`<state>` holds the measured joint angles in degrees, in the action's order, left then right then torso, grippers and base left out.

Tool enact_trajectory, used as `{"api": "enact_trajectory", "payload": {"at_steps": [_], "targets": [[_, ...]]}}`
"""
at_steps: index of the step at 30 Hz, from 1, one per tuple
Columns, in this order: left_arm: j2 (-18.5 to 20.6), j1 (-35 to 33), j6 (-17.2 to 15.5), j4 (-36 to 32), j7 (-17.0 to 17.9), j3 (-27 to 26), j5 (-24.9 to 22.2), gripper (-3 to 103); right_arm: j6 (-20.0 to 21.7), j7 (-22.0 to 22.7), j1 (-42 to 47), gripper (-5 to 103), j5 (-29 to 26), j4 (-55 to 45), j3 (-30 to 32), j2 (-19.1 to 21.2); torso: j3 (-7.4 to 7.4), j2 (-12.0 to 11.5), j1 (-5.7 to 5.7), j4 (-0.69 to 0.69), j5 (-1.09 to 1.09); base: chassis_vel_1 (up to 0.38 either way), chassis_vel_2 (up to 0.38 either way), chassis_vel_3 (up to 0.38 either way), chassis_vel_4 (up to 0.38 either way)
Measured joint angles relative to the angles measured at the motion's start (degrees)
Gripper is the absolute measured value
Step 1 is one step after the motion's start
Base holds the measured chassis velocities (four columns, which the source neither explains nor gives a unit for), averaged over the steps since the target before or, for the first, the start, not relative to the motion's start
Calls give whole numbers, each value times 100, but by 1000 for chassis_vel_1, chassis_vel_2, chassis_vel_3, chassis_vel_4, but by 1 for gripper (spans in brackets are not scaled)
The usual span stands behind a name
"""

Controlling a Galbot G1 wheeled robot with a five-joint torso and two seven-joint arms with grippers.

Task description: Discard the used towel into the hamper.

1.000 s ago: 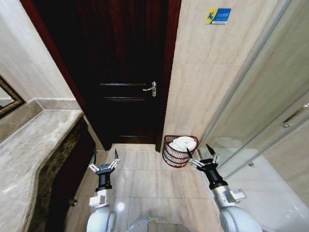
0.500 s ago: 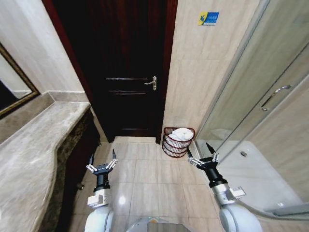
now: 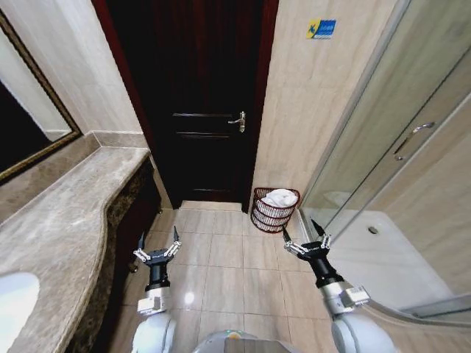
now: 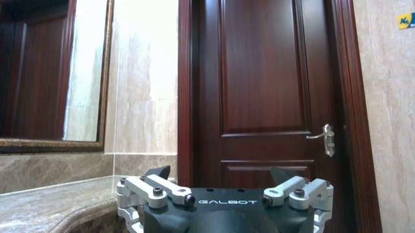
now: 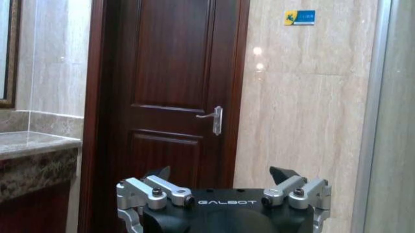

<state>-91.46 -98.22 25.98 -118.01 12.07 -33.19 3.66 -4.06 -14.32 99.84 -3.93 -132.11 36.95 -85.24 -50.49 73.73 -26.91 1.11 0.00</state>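
Hamper [image 3: 274, 212]: small round reddish-brown open-weave basket with thin vertical ribs, narrowing toward its base, upright on the tiled floor. Stands against the beige wall just right of the dark door [image 3: 202, 103]. White towel [image 3: 280, 197] bunched inside, mounded slightly above the rim.

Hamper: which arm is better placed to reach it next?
Right, probably. The hamper, white towel already inside, stands on the floor just beyond the open right gripper; the open left gripper hangs nearer the counter.
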Motion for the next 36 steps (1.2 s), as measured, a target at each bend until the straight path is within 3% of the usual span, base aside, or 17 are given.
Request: {"api": "enact_trajectory", "payload": {"at_steps": [31,36], "targets": [[-11,-4,-65,-124,-65,6,7,100,-91,-2,145,100,-10,-51,-4,-14,3,-5,2,-1,0,76,-84,-83,87],[22,-29,-138,-206,-278,-2,-83,100,-94,-1,134,100,-2,-37,-5,-44,3,-5,2,0,-1,106,-76,-93,78]]}}
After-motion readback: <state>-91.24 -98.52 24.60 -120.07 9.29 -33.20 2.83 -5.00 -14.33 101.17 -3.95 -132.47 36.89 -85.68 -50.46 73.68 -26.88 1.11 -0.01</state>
